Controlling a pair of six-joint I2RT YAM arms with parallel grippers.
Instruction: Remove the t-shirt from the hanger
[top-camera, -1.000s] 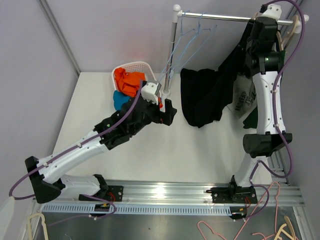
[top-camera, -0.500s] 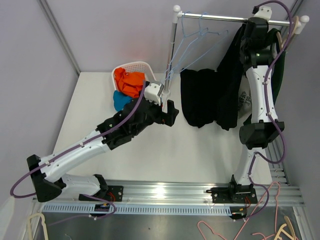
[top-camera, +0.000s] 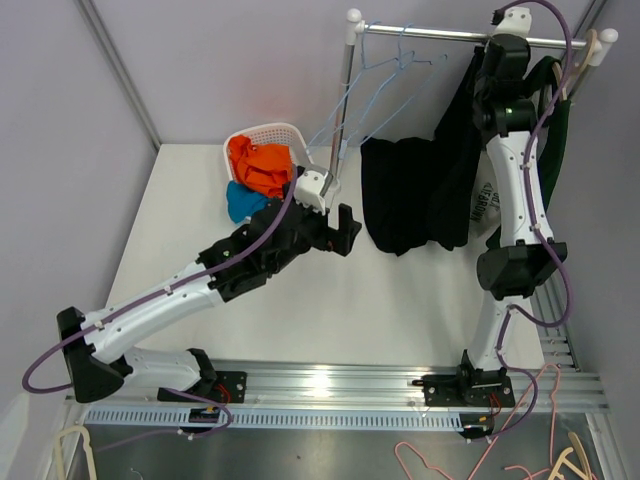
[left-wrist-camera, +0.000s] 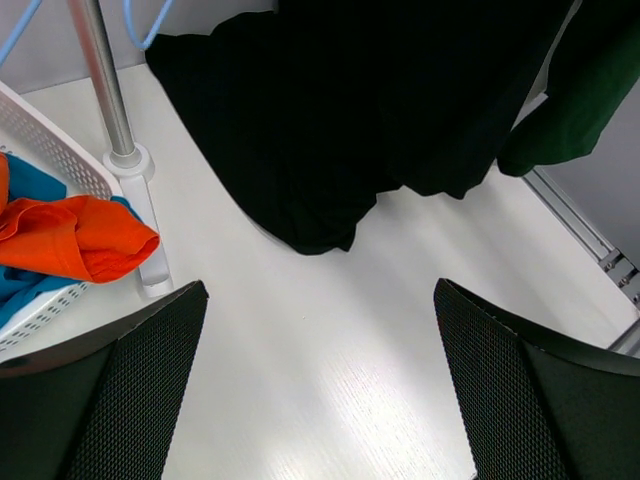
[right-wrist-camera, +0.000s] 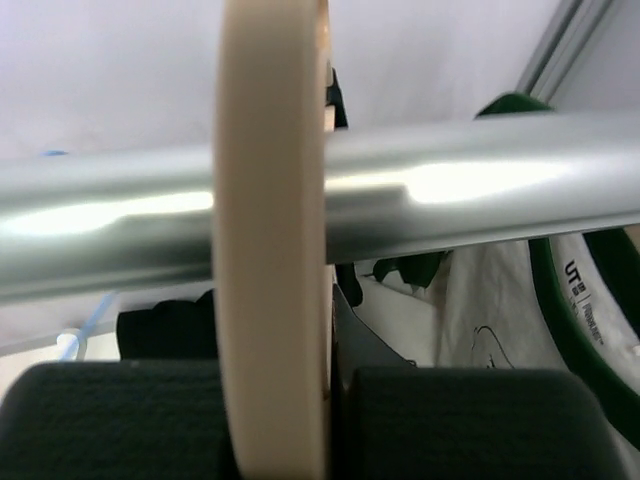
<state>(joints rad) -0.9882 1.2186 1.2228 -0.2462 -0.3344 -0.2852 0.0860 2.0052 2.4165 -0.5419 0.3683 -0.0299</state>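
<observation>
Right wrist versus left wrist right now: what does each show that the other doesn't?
Only right wrist: the cream hanger hook over the metal rail, the right gripper shut on it, and a white printed shirt behind.
Only left wrist: the black t-shirt draped onto the table, the basket with orange cloth, the rack pole, and the left gripper wide open.
Both: the dark green garment.

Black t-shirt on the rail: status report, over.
Left gripper open over white table. Right gripper shut on cream wooden hanger at metal rail. Black t-shirt hanging, not yet off. Blue wire hangers beside it.
</observation>
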